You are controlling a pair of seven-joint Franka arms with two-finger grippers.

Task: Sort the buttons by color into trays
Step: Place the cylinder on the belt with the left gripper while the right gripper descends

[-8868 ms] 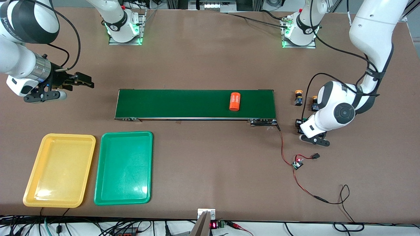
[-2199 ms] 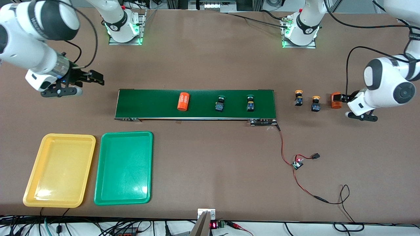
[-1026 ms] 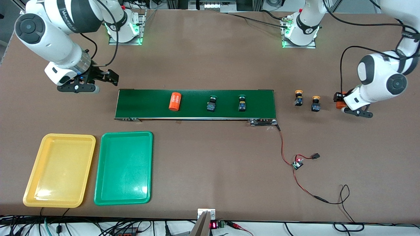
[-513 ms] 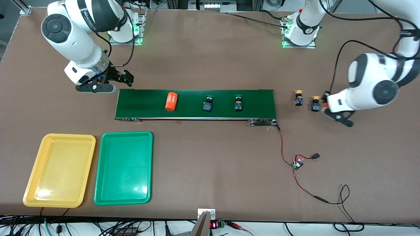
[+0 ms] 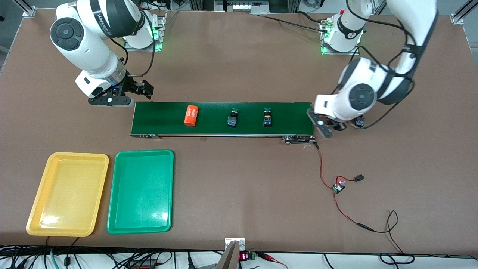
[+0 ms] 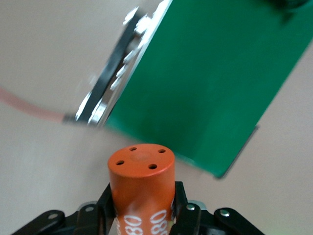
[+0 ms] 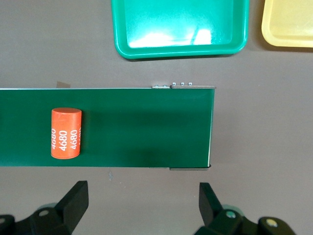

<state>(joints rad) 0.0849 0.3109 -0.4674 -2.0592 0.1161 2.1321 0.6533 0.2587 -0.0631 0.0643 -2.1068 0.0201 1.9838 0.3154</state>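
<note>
Sorting has not begun: the yellow tray point(image 5: 67, 194) and green tray point(image 5: 140, 191) hold nothing. Two green buttons point(image 5: 232, 118) point(image 5: 267, 118) ride the conveyor belt point(image 5: 224, 129) with an orange cylinder point(image 5: 191, 115); one yellow button point(image 5: 360, 121) shows beside the left arm. The left gripper point(image 6: 142, 208), clamped on a second orange cylinder point(image 6: 142, 188), hangs over the belt's end. The right gripper point(image 7: 142, 205), fingers apart, waits over the table beside the belt's other end.

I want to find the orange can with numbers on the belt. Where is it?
In the front view, the orange cylinder lies on its side on the conveyor belt, toward the right arm's end, beside a green button.
</note>
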